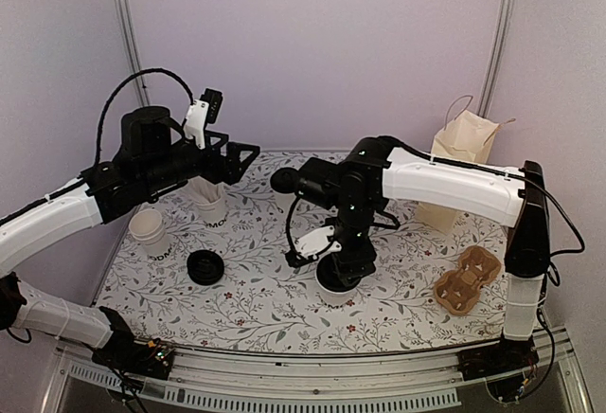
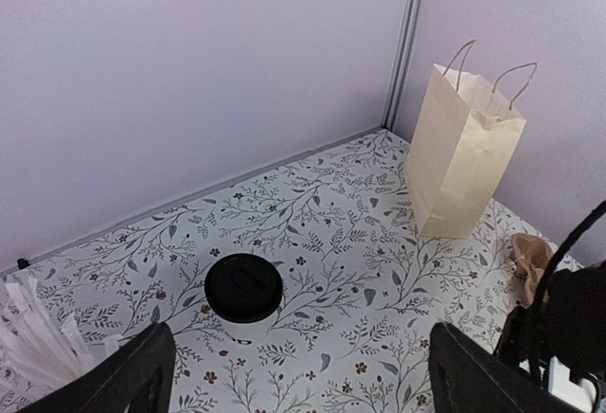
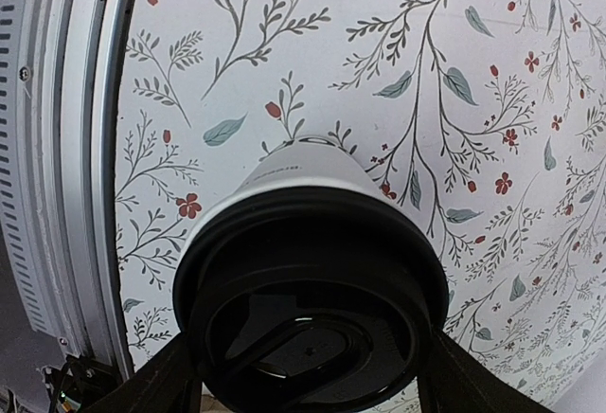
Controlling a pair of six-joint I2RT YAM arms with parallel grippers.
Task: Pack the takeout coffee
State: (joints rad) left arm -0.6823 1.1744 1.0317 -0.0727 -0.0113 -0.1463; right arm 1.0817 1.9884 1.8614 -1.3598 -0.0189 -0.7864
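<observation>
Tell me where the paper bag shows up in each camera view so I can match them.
Top external: the bag is right of centre, standing at the back right of the table.
Left wrist: the bag stands at the upper right, near the corner of the walls.
Right wrist: not in view.
Shared landmark: the table's floral top, seen in all three views.

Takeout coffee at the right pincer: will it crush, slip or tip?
The takeout coffee is paper-walled, so a hard squeeze probably dents it. Its black lid looks smooth and might slip or pop off. Narrower at the base, it could tip if pushed.
</observation>
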